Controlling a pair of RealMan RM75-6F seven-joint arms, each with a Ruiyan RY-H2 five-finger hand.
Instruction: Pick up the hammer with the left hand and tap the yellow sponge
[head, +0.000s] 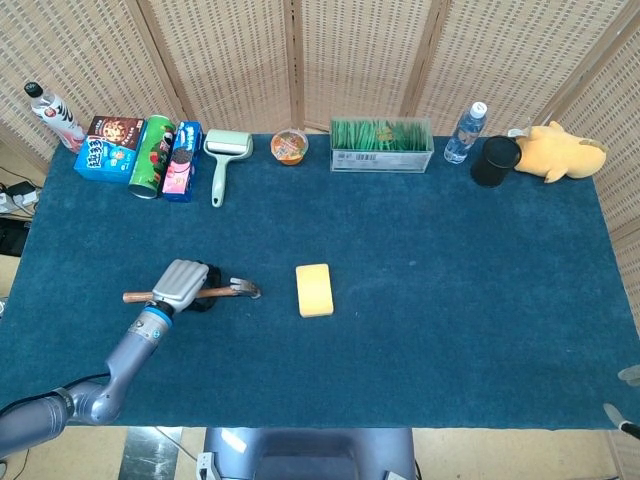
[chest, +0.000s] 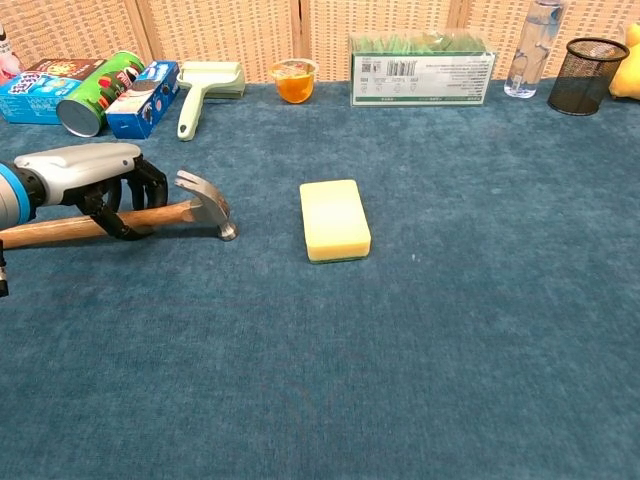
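Observation:
The hammer lies flat on the blue cloth, its wooden handle pointing left and its steel head toward the sponge. My left hand is on the handle just behind the head. In the chest view the left hand has its fingers curled over the far side of the handle and its thumb across the near side. The yellow sponge lies a short way right of the hammer head, untouched. Only slivers of my right hand show at the lower right edge of the head view.
Along the back edge stand snack boxes, a green can, a lint roller, a small orange cup, a clear box of green sticks, a water bottle, a black mesh cup and a yellow plush toy.

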